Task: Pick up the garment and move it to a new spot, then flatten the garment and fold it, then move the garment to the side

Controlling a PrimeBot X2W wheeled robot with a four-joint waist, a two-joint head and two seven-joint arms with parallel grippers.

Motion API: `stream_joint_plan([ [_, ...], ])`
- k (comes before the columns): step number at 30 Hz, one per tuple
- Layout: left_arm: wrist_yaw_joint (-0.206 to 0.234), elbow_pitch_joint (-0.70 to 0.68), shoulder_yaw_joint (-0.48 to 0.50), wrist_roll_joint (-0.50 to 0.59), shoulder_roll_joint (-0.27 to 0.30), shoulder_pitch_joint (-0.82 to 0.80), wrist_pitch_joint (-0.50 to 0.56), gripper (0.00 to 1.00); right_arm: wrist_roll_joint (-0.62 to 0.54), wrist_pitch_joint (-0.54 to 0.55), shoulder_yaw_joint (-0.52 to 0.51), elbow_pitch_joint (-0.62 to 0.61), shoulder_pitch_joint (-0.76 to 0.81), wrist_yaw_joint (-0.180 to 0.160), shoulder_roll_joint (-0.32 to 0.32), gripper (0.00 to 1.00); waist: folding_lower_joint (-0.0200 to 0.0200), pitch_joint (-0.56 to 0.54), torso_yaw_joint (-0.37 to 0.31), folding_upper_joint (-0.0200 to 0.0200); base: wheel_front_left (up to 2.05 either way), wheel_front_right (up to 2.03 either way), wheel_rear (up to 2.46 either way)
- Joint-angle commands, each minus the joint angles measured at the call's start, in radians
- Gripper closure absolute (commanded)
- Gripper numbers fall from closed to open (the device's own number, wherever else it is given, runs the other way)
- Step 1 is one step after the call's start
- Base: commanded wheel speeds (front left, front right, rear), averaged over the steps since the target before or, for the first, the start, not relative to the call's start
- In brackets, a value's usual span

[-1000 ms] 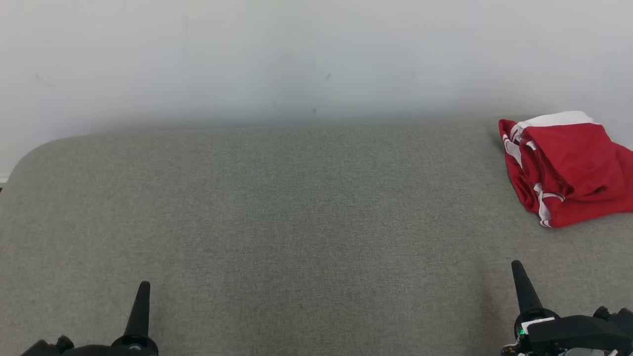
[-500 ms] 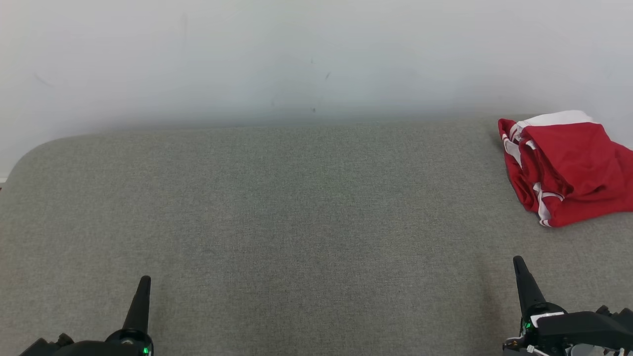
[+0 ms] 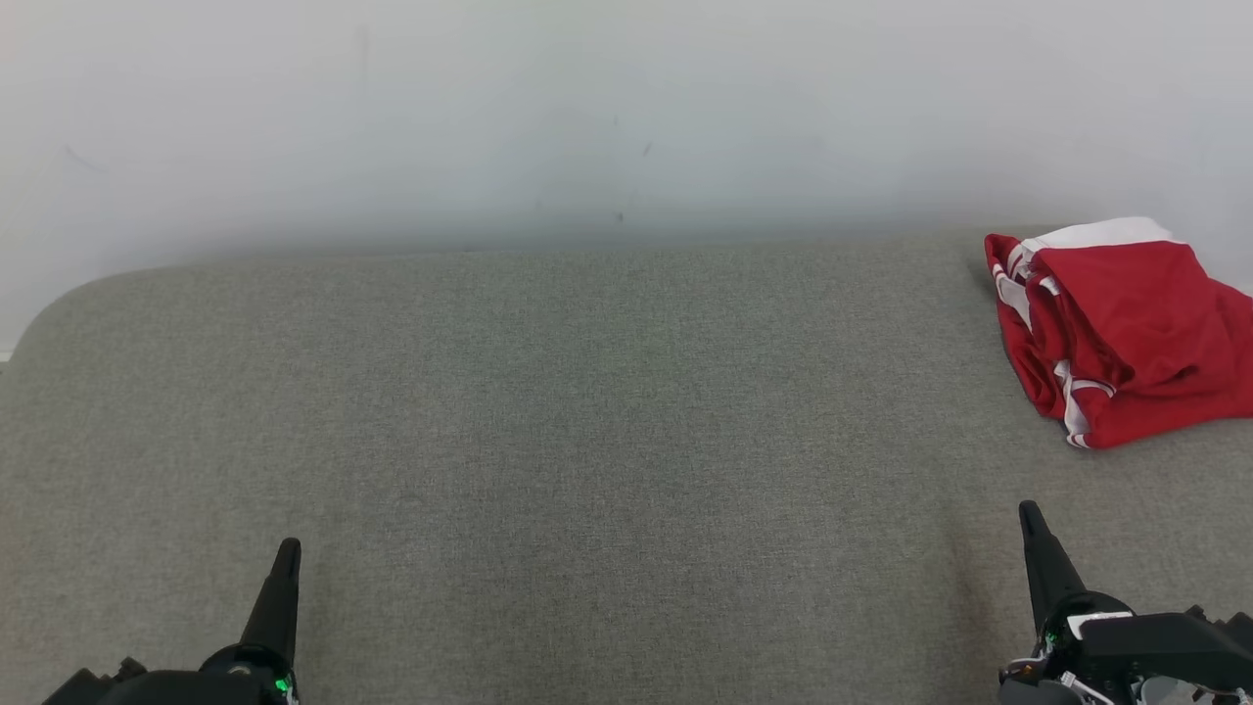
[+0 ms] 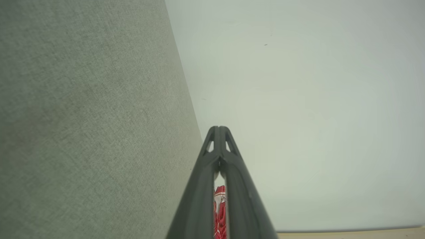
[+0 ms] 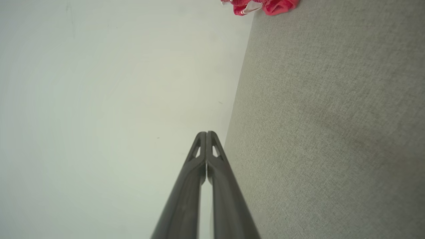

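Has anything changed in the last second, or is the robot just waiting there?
Both arms crept forward a little: the left end effector and right end effector sit slightly farther up the head view. Both are shut and hold nothing. The red garment lies folded where it was, at the far right of the grey surface, untouched.

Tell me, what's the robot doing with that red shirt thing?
Right now the robot isn't holding anything. The red and white garment lies in a folded bundle at the far right of the grey fabric surface, near the wall. The left gripper and right gripper are both shut and empty, hovering at the near edge and well apart from the garment. The right one is the closer of the two.
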Motion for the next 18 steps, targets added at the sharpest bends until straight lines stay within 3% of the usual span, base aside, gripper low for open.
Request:
stream_joint_plan([
  [1, -0.007, 0.0, 0.004, -0.017, 0.005, -0.017, 0.005, 1.0, 0.02, 0.005, -0.004, -0.002, -0.012, -0.002, 0.002, 1.0, 0.0, 0.0, 0.0, 0.0, 0.0, 0.0, 0.0],
  [18, -0.008, 0.006, 0.007, -0.138, 0.005, -0.03, 0.036, 1.0, 0.136, 0.032, -0.019, 0.003, -0.022, -0.002, 0.005, 1.0, 0.0, 0.002, -0.002, 0.0, 0.0, 0.0, 0.0],
])
